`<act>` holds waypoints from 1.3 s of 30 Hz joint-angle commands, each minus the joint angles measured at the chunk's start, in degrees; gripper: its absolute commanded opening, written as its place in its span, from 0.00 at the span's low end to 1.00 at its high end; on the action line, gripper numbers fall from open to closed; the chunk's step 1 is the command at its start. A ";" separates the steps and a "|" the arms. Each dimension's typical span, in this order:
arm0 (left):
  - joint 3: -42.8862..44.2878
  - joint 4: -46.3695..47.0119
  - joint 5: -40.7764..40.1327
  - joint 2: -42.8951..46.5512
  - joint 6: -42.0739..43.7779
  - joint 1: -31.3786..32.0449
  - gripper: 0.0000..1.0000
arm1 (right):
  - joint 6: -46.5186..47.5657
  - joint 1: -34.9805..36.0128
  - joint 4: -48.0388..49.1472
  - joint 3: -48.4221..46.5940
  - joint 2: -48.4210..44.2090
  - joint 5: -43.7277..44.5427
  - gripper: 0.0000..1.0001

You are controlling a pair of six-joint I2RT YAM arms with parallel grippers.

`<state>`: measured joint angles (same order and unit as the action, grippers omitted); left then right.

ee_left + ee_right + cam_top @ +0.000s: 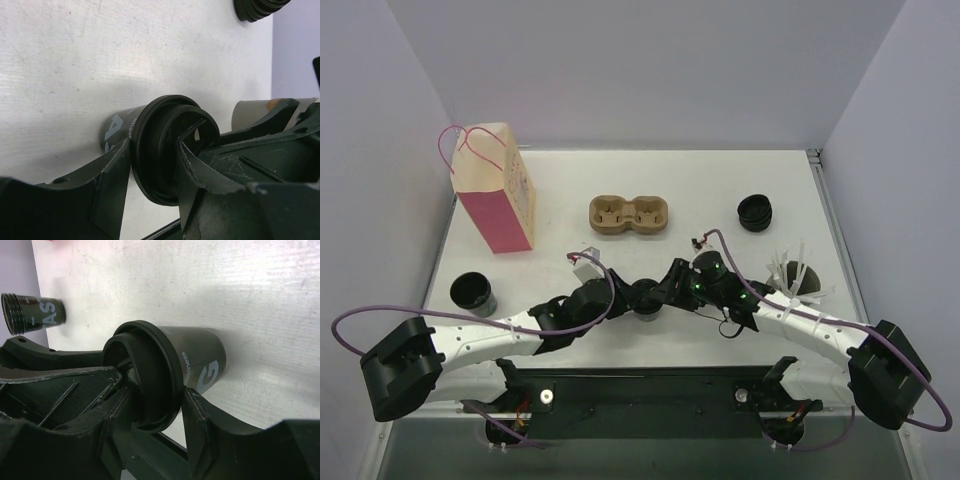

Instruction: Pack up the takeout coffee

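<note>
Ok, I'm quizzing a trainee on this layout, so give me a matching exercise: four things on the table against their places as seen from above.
Things: 1 paper bag, 2 cup tray, 3 stack of lids, 4 lidded cup.
Places: A far right, B near middle, C far left, D far middle.
Pairs: 1-C, 2-D, 3-A, 4-B.

Coffee cup lid [155, 150]: blk plastic, smooth, slight sheen. Cup wall [200, 357]: matt dk grey. Table [75, 60]: white, matt, fine-grained. Pulp tray [631, 215]: brown, rough. Bag [500, 200]: pink paper.
</note>
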<state>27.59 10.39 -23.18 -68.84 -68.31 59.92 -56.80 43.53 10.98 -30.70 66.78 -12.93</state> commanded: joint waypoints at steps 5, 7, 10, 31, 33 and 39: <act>5.53 -20.85 10.34 3.01 12.93 -4.28 0.54 | 12.75 -1.08 -6.41 -4.80 7.12 -1.48 0.32; 7.03 -22.08 13.06 3.45 15.92 -5.86 0.56 | 15.38 -1.25 -8.25 -7.25 8.44 -2.54 0.31; 9.05 -24.19 15.44 3.88 19.09 -8.23 0.57 | 19.16 -1.87 -9.84 -9.46 11.08 -4.64 0.31; 1.24 -6.01 39.87 4.07 28.32 -23.36 0.61 | 40.62 -8.10 -15.55 -22.12 23.04 -23.45 0.29; 0.80 -5.04 40.49 2.32 28.59 -24.06 0.61 | 41.24 -8.28 -15.64 -22.56 23.48 -24.68 0.28; -0.70 2.26 44.45 -2.34 27.45 -24.59 0.62 | 43.43 -8.37 -16.78 -25.02 25.59 -26.62 0.28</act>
<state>28.45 8.29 18.41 -67.99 -42.17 35.66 -18.96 35.31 -1.34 -54.26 89.73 -40.64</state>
